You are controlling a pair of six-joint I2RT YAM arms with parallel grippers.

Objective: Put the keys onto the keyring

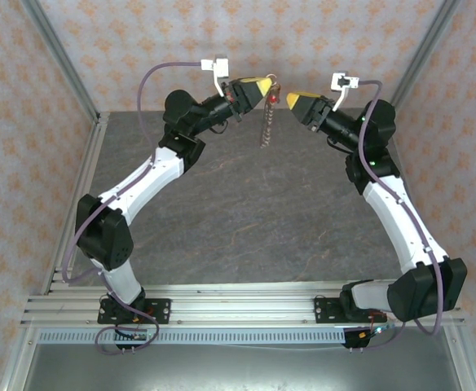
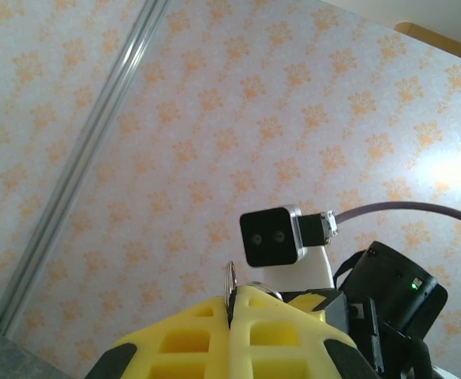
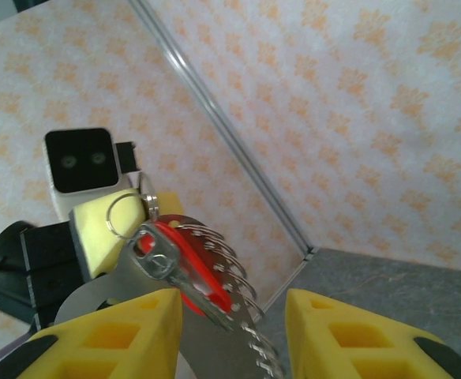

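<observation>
Looks nearly done: the keyring [image 1: 265, 126] is pinched tight in the left gripper [image 1: 266, 85], held mid-air, the red keys [image 1: 272, 98] seemingly hung on it already, the right gripper [image 1: 290, 98] moving beside, half-open and empty.

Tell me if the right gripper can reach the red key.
Probably yes: the right gripper is open and the red key hangs just ahead, held up by the left gripper, nothing between.
</observation>
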